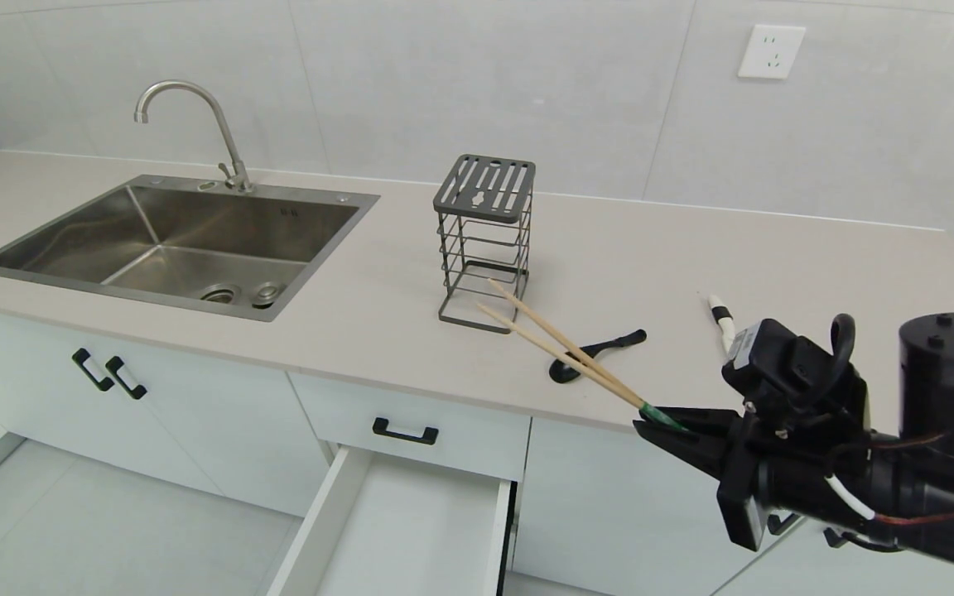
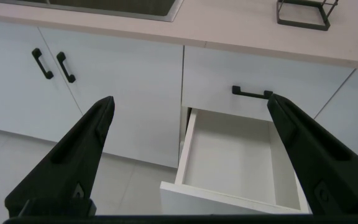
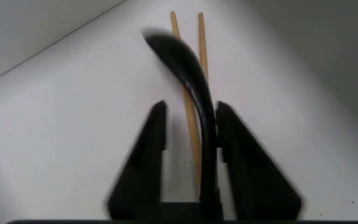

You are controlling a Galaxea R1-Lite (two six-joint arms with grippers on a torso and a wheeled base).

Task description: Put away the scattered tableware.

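Countertop [image 1: 378,323] edge: right gripper [image 1: 663,422] pinches chopsticks [image 1: 560,356], tips angled toward rack [image 1: 485,186]; left gripper [image 2: 189,99] fingers wide

No text, label or number is readable.

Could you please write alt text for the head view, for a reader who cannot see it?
The right gripper holds a pair of chopsticks above the counter, tips toward a wire rack; a black spoon lies beside them, and a drawer stands open below.

Pale tan chopsticks [image 1: 609,383] carry green ends; the spoon [image 1: 619,339] is black, the rack [image 1: 485,240] dark grey, the countertop [image 1: 361,314] plain beige.
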